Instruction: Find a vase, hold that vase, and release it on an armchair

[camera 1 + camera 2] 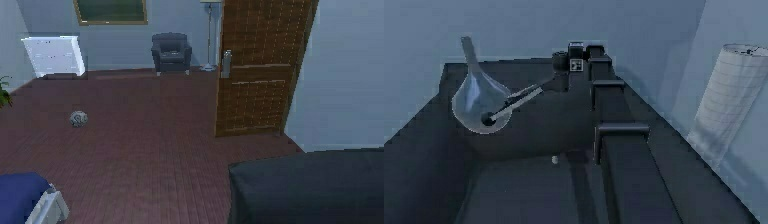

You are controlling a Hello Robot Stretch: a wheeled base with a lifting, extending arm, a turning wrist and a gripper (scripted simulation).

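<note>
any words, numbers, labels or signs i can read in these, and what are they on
None: no text can be read in either view.
The two small white squares carry black marks, but these are patterns, not letters or numbers.
The framed picture on the wall and the wooden door show no words or signs.

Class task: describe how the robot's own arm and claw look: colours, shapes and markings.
The arm is a dark, square-edged bar. At its far end sit two small white squares with black marks. The claw has a dark body and two thin fingers.
</note>
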